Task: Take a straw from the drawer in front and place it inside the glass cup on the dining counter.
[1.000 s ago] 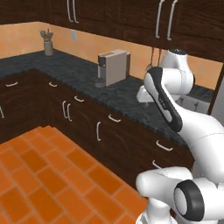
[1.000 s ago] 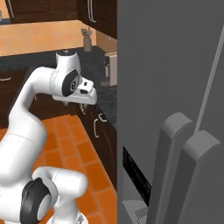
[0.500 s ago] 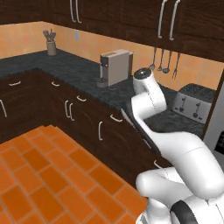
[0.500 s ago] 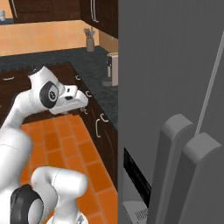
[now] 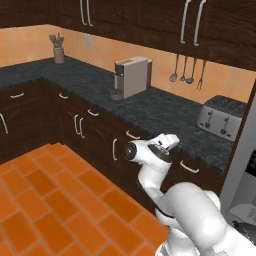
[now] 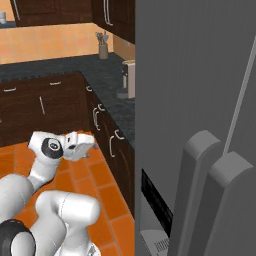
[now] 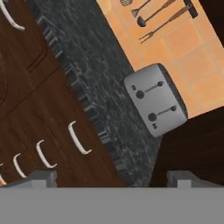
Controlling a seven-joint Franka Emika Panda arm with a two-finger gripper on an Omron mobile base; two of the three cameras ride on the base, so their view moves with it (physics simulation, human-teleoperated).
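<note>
My gripper [image 7: 109, 178] is open, its two fingertips [image 7: 38, 176] apart with nothing between them. It hangs low in front of the dark-brown cabinet fronts, where the hand [image 5: 167, 141] points at the black speckled counter's edge. The shut drawer [image 7: 59, 124], with a curved silver handle [image 7: 79, 138], lies just ahead of the fingertips. From the left base camera its handle [image 5: 189, 167] sits right of the hand. In the right base view the hand [image 6: 81, 145] hovers over the orange floor. The straw, the glass cup and the dining counter are out of view.
A silver toaster [image 7: 155, 99] stands on the black counter [image 5: 150, 107] above the drawer, with utensils [image 5: 186, 70] hanging on the wall behind. A coffee machine [image 5: 131, 76] is further left. A tall grey fridge [image 6: 200, 125] is close on the right. Orange tiled floor [image 5: 45, 195] lies left.
The arm has swung down from shoulder height to drawer level and the hand has turned toward the cabinet fronts. The jaws have stayed open.
</note>
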